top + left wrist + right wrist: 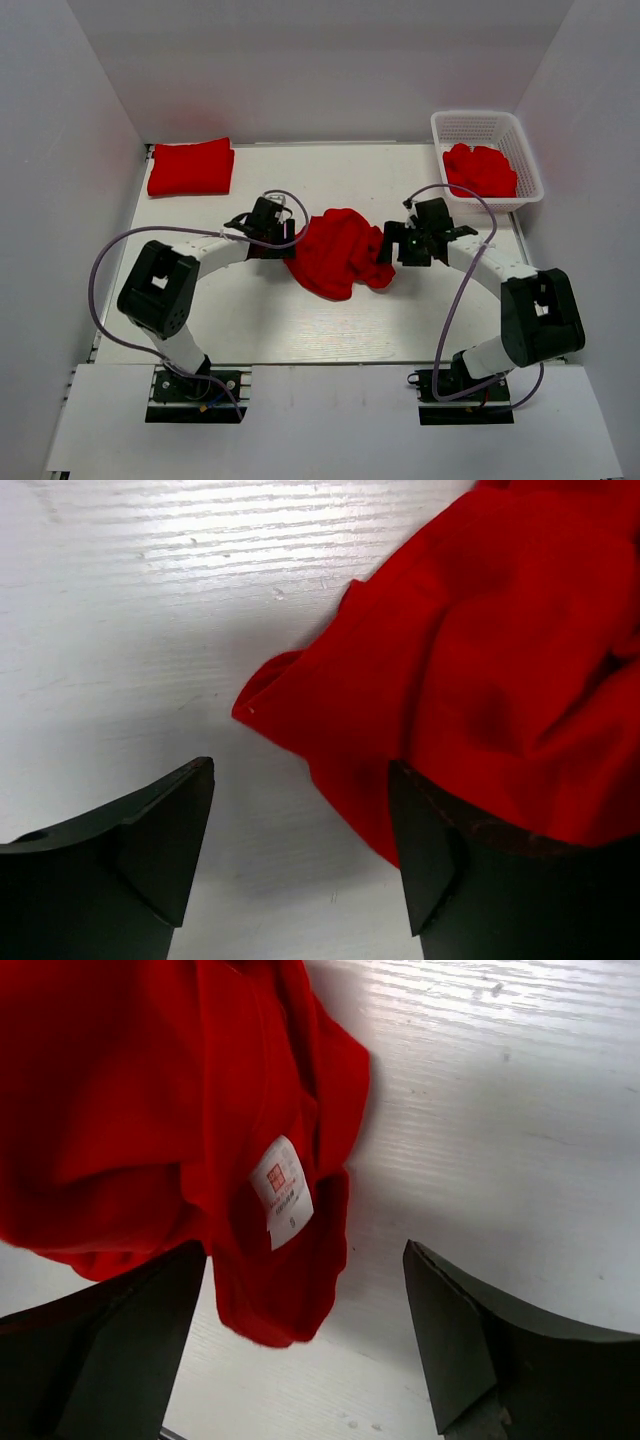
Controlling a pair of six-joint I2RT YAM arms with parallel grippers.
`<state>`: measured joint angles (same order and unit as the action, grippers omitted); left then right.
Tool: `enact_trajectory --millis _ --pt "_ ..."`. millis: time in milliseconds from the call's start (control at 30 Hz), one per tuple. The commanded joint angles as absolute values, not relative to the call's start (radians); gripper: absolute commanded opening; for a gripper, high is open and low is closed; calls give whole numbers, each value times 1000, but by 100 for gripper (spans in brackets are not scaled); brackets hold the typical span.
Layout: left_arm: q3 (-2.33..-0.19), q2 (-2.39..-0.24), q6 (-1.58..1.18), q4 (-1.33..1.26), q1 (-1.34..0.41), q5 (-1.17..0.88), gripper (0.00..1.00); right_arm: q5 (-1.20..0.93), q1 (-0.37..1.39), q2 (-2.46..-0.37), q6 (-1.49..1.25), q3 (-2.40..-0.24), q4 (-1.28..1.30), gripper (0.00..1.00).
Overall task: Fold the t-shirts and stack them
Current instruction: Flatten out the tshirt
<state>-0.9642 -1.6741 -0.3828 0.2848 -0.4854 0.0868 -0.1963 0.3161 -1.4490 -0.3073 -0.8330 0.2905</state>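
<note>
Top view: the crumpled t-shirt (pixel 338 252) sits mid-table between the left gripper (pixel 288 238) and right gripper (pixel 388 246), and a folded t-shirt (pixel 190 167) is parked far-left. Left wrist view: the fingers are spread wide with a cloth corner between them, so I'd pinch just that one layer. Right wrist view: fingers are spread too, with the white label (pixel 282 1192) dangling between them, so I'd grab the edge there, not the bunch.

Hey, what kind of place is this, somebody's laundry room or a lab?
Probably a robotics lab cell, not a home: two robot arms mounted at a white table, blank white walls around it, plus red t-shirts and a basket.
</note>
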Motion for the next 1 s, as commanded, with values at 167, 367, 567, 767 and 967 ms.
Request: enact_trajectory --millis 167,367,567,767,967 --pt "-999 -1752 -383 201 -480 43 64 -264 331 -1505 -327 -808 175 69" --pt "-999 -1776 -393 192 -480 43 16 -259 333 -1485 -337 -805 166 13" --pt "-1008 -1683 -383 192 -480 126 0 -169 336 -1413 -313 -830 216 0" --pt "-1028 -1476 -344 207 -480 289 0 105 327 -1284 -316 -877 233 0" --pt "-1132 -1344 -296 320 -471 526 0 426 322 -1151 -368 -940 232 0"
